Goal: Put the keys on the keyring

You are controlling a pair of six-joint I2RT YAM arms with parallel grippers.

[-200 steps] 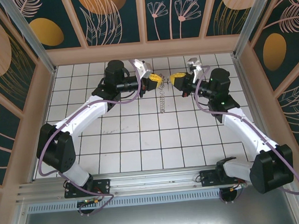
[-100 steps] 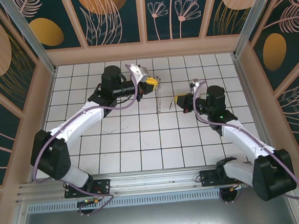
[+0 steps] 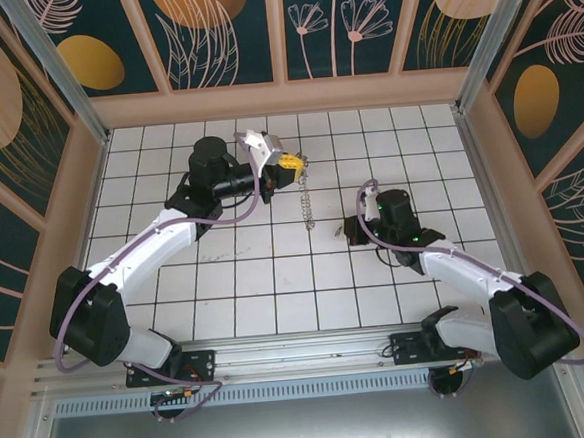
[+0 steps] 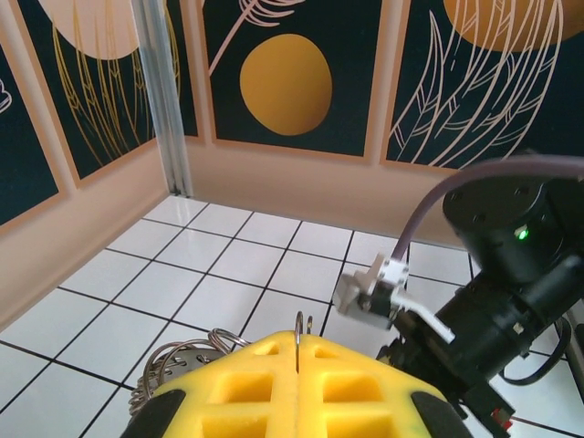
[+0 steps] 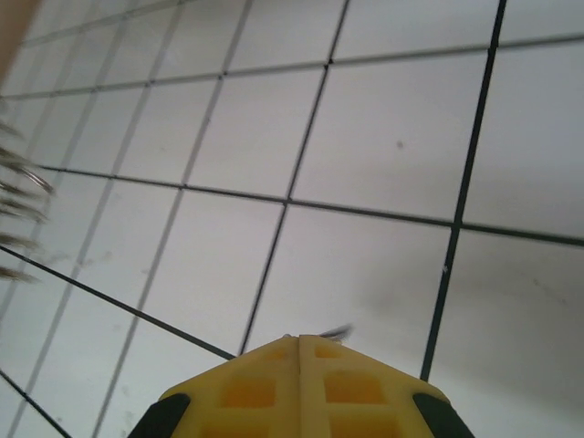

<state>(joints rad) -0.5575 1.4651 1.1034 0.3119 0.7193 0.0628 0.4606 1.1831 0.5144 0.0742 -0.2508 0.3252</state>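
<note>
My left gripper (image 3: 293, 162) hovers over the far middle of the tiled floor, its yellow pads shut on the keyring (image 3: 306, 196), whose fringe of small metal pieces hangs down like a chain. In the left wrist view a thin wire loop of the keyring (image 4: 298, 325) is pinched at the tips of the left gripper (image 4: 299, 341), and coiled rings bunch at the left. My right gripper (image 3: 353, 230) sits low over the floor, right of the hanging chain and apart from it. Its pads (image 5: 365, 388) are shut, with the dark tip of the key (image 5: 336, 330) poking out of the right gripper (image 5: 298, 339).
The right arm's wrist and purple cable (image 4: 511, 265) fill the right of the left wrist view. Painted wall panels (image 3: 279, 29) and wooden edging enclose the white tiled floor (image 3: 276, 280). Blurred keyring pieces (image 5: 18, 214) show at the left edge of the right wrist view.
The right gripper has drawn back from the left gripper, toward the near side and down close to the floor. The left gripper has shifted slightly left, still holding the keyring.
</note>
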